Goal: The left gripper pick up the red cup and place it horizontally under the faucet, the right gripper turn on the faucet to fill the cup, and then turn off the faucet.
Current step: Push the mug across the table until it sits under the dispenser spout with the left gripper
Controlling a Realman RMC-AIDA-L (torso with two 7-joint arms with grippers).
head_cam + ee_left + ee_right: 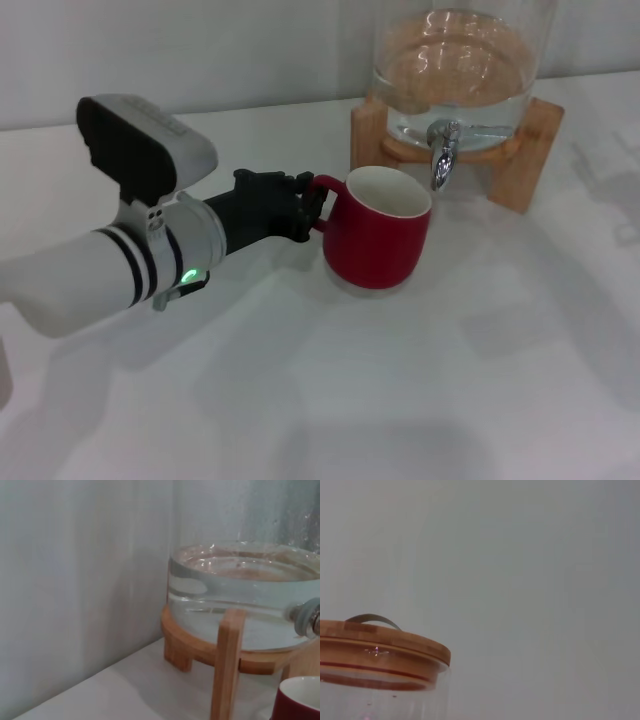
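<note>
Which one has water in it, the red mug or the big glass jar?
The big clear glass jar on the wooden stand holds the water. The squat dark-red ceramic mug, held upright just above the table by the left gripper at its handle, shows only a white inside.

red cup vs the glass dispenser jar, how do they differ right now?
The red cup is opaque dark red with a white inside; the dispenser jar is clear glass. The cup is held just above the table; the jar rests on a wooden stand. The cup looks empty; the jar holds water. The left gripper is at the cup's handle; nothing touches the jar. Both are upright.
</note>
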